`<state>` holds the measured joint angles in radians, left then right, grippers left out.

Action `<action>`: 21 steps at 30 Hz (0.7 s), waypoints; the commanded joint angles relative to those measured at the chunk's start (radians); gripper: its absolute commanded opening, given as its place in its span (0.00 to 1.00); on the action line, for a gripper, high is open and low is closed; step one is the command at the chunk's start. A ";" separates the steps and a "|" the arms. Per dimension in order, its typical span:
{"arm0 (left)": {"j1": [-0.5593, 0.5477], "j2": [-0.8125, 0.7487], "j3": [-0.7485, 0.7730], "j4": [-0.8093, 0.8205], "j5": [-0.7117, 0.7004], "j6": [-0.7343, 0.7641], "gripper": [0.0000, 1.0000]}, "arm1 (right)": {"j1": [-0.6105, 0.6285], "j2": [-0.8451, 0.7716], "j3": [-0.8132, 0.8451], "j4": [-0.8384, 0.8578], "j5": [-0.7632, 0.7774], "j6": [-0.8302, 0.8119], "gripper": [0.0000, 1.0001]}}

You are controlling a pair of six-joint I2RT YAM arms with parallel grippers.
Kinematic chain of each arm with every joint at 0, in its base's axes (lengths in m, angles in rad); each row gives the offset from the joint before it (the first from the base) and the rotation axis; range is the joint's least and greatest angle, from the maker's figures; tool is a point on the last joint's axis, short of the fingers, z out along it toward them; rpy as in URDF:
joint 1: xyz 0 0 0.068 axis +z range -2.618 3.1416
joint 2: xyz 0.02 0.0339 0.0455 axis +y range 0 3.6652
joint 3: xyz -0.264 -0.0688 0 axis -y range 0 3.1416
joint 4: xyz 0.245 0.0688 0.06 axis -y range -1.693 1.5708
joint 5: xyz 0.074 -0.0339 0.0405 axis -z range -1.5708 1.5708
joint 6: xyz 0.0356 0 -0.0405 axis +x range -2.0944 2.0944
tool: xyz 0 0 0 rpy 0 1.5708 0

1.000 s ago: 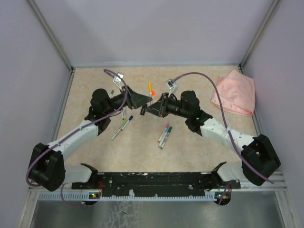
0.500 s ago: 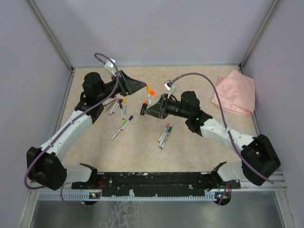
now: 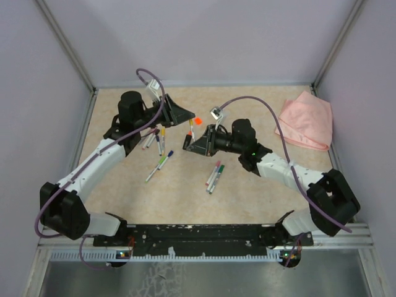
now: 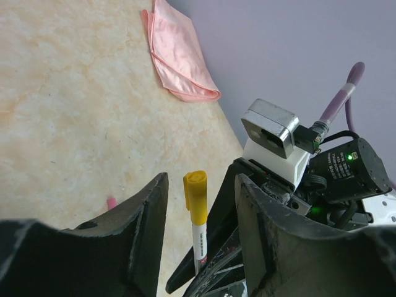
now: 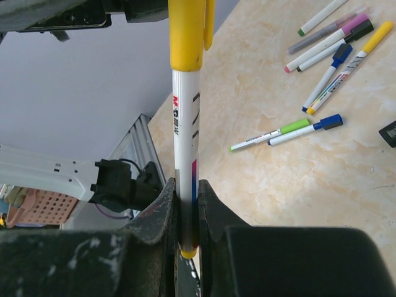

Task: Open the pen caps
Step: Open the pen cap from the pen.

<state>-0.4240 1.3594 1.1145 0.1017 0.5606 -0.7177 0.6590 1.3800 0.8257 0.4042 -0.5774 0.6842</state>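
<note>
Right gripper (image 5: pixel 185 207) clamps the pen (image 5: pixel 184 124); left gripper (image 4: pixel 202 183) gapes around its yellow cap (image 4: pixel 197 199).

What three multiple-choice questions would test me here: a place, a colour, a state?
1. Where does the pink folded cloth lie?
A. far right corner of the table
B. between the arm bases
C. under the left arm

2. What colour is the short plastic cap on the slim white marker clamped by the right arm's fingers?
A. green
B. yellow
C. black

3. How do the left arm's fingers stand?
A. shut on the cloth
B. open, one each side of the cap
C. shut on a blue marker

Answers: 1 A, it lies by the far right walls; 2 B, both wrist views show yellow; 3 B, gaps show beside the cap.
</note>
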 commanded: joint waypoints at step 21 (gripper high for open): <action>0.002 0.031 0.023 0.066 0.120 0.026 0.00 | 0.004 0.006 0.074 0.131 0.043 0.082 0.54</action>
<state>-0.4236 1.4128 1.1503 0.0906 0.6456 -0.6884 0.6651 1.4147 0.8711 0.4152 -0.5556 0.7078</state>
